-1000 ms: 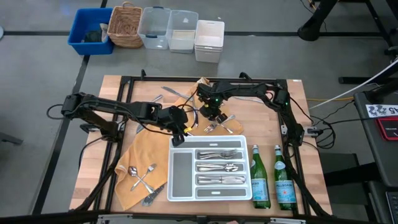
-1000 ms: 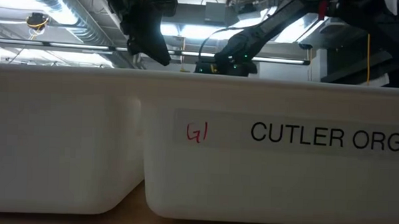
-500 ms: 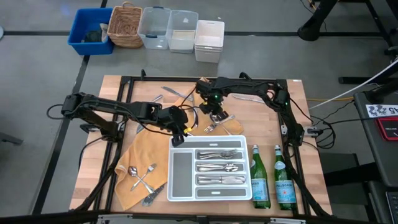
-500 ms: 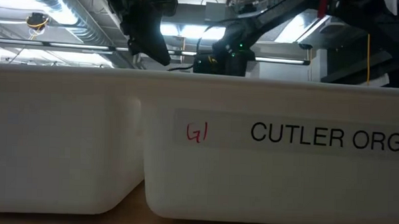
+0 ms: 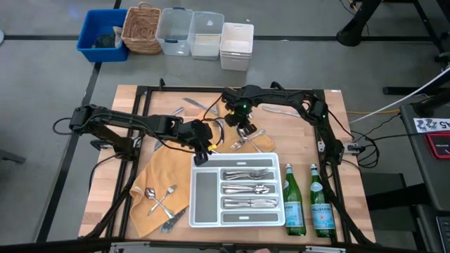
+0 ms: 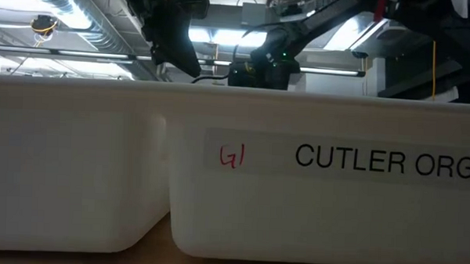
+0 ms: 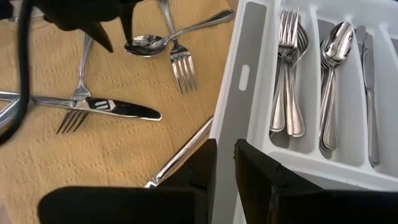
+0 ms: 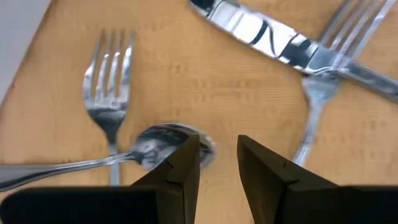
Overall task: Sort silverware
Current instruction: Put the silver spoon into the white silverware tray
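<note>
Right wrist view: right gripper (image 8: 217, 158) fingers, narrowly parted, hover, the left one over a spoon (image 8: 158, 148) bowl — at its 11 o'clock, a fork (image 8: 111, 93) risks being snagged; left gripper (image 7: 225, 163) is held narrow, empty.

Grey floor (image 5: 42, 105) around the table; ceiling ducts (image 6: 74, 24) overhead.

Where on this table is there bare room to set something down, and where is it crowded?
Free: the wide empty slot at the tray's left end, and bare wood left of the cloth. Crowded: loose cutlery between both tools above the tray, and the bottles on the right.
</note>
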Robot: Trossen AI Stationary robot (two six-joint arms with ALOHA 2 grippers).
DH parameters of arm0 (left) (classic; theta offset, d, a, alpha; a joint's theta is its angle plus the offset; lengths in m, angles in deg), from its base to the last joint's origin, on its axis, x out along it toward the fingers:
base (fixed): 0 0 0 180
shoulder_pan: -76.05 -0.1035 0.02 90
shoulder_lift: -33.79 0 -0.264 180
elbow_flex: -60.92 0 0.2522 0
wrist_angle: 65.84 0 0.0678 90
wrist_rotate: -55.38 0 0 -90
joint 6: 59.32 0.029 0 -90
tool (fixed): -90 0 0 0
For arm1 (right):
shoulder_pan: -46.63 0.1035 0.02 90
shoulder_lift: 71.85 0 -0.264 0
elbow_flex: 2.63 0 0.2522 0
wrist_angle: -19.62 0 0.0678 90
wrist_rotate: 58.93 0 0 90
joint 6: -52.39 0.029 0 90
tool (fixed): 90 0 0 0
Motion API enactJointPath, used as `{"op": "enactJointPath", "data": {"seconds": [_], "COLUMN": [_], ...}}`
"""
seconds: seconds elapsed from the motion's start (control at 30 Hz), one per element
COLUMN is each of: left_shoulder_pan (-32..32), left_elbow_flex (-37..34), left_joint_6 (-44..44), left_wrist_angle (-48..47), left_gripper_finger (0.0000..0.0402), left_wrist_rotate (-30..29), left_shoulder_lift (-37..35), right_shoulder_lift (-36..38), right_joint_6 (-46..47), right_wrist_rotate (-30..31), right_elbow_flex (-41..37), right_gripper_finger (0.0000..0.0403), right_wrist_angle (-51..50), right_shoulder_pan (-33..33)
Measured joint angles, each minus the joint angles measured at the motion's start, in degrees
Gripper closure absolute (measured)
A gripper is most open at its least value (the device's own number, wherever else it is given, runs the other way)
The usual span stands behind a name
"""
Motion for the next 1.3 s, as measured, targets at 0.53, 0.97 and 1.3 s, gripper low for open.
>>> {"op": "enactJointPath", "data": {"seconds": [0.53, 0.97, 1.3], "left_shoulder_pan": [-0.02, -0.02, 0.00], "left_elbow_flex": [0.00, 0.00, -0.01], "left_joint_6": [1.16, 1.16, 0.82], "left_wrist_angle": [0.00, 0.00, 0.00], "left_gripper_finger": [0.0357, 0.0357, 0.0357], "left_wrist_rotate": [0.00, 0.01, 0.02], "left_shoulder_lift": [0.00, 0.00, 0.00], "right_shoulder_lift": [-2.62, -2.64, -2.67], "right_joint_6": [1.60, 1.36, 1.44], "right_wrist_rotate": [0.08, 0.09, 1.20], "right_elbow_flex": [-0.16, -0.15, -0.15], "right_gripper_finger": [0.0292, 0.0292, 0.0292], "right_wrist_angle": [-0.90, -1.23, -1.65], "right_shoulder_pan": [-0.30, -0.30, -0.18]}}
